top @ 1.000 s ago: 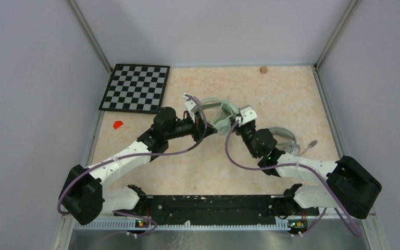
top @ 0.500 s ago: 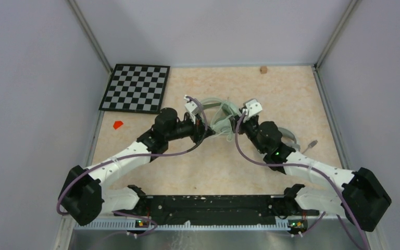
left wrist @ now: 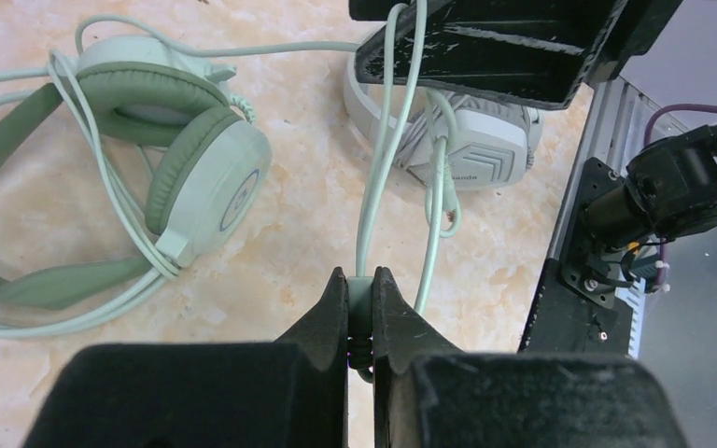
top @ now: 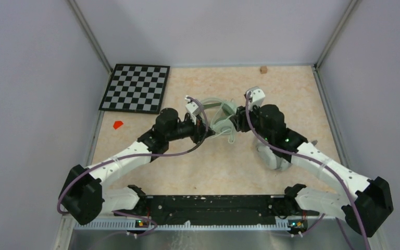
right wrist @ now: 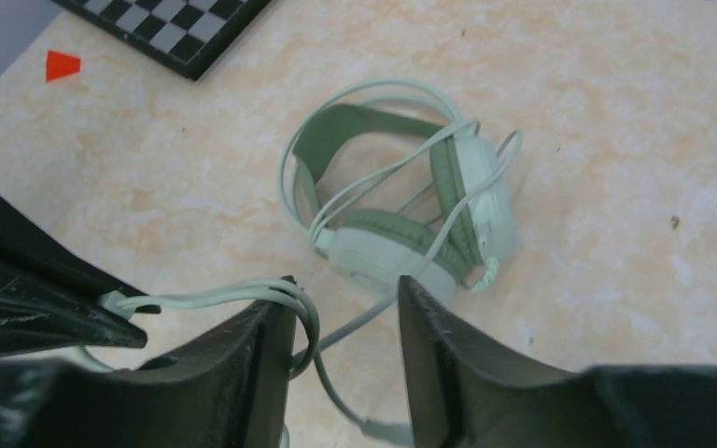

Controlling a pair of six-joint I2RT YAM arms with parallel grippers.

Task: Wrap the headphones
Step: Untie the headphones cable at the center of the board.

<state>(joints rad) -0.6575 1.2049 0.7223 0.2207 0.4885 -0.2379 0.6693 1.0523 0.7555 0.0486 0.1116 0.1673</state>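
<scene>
Left gripper (left wrist: pixel 359 287): pressed together, pinching the pale-green cable (left wrist: pixel 369 201).
Right gripper (right wrist: pixel 345 299): spread, cable looped over one finger.
Green headphones (right wrist: pixel 481 201): flat on the table (right wrist: pixel 616 93), between both grippers.
White headphones (left wrist: pixel 474 140): on the table, near the green pair.

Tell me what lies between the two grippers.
The pale-green cable, pinched in the left gripper, runs up to the right gripper; left wrist view shows it.

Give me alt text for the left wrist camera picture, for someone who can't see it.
The left claw is shut on a pale-green cable that runs up and loops over the right claw at the top edge. On the beige table, mint-green headphones lie at left with cable wound around them; white headphones lie beyond the cable.
</scene>
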